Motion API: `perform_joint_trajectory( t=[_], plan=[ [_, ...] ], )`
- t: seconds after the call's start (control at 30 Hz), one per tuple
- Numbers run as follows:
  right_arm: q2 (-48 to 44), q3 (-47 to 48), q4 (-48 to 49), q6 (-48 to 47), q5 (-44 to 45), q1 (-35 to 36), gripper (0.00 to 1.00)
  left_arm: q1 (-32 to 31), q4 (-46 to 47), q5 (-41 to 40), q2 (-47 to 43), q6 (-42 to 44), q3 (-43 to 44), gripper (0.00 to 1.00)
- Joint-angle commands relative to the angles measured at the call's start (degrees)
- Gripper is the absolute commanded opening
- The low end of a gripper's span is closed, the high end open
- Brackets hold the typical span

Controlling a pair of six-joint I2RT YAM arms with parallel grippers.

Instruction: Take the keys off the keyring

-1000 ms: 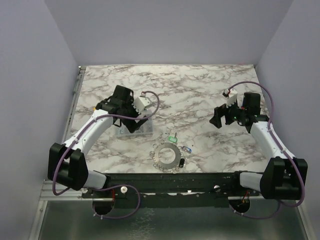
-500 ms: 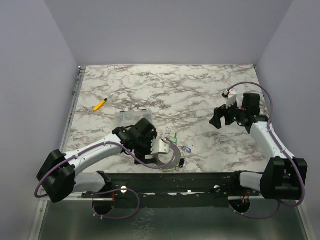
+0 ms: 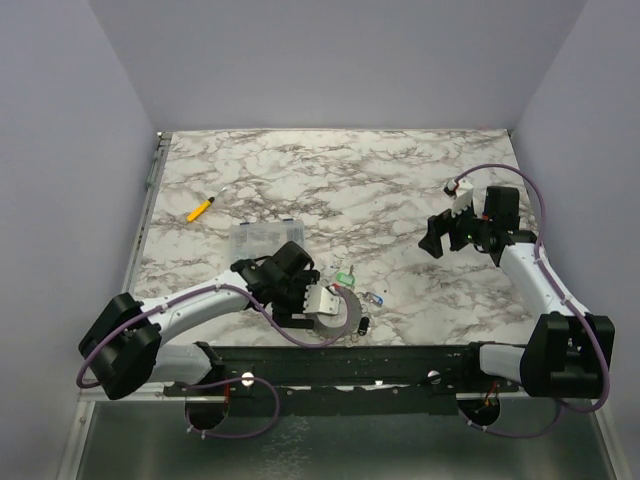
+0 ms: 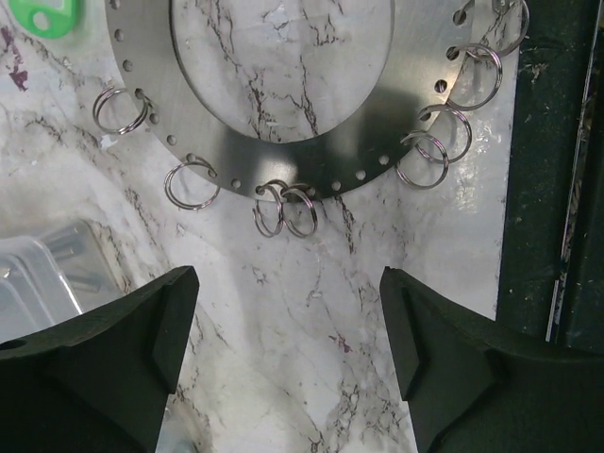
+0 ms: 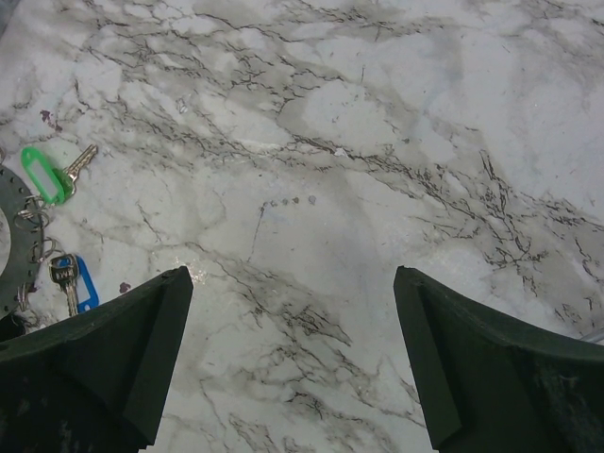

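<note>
Hovering over the keyring (image 4: 311, 168), left jaws spread wide; right jaws spread, well apart

The left tool (image 4: 288, 316) hovers wide open beside the keyring (image 4: 420, 94), fringed with small split rings (image 4: 192, 184).

No text, number, brand or sign can be read in any view. The green plastic key tag (image 5: 42, 175) and the blue plastic key tag (image 5: 85, 281), on the near part of the marble-patterned worktop (image 5: 377, 142), appear too small to show any writing.
</note>
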Motion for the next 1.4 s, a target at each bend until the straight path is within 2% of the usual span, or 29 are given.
perform_joint_trajectory(
  t=[0.0,0.23,0.4,0.73,0.97,1.1,1.37],
  plan=[
    [0.7,-0.6,-1.0,-0.9,1.4,0.2,1.00,-0.5,1.6,4.9,3.1,4.8,0.6,0.83],
    [0.6,-0.6,-0.9,-1.0,1.6,0.3,1.00,-0.9,5.1,6.2,6.8,4.3,0.2,0.74],
    [0.4,-0.7,-0.8,-0.8,0.7,0.3,1.00,-1.0,6.1,6.0,7.9,3.6,-0.1,0.61],
    [-1.5,-1.6,0.6,-0.4,-1.1,0.3,1.00,-1.0,7.9,4.2,8.2,0.8,-0.3,0.28],
    [-1.5,0.7,-1.2,-0.6,-3.3,2.5,1.00,-0.9,3.7,5.5,6.2,-7.4,4.3,0.00],
    [-3.5,2.2,-3.3,-1.8,-3.9,4.5,1.00,-0.9,-0.8,4.8,6.6,-16.4,10.0,0.00],
    [-10.7,2.0,-4.0,-3.1,-13.4,5.3,1.00,-0.2,-6.0,6.6,10.6,-36.8,20.7,0.00]
  ],
)
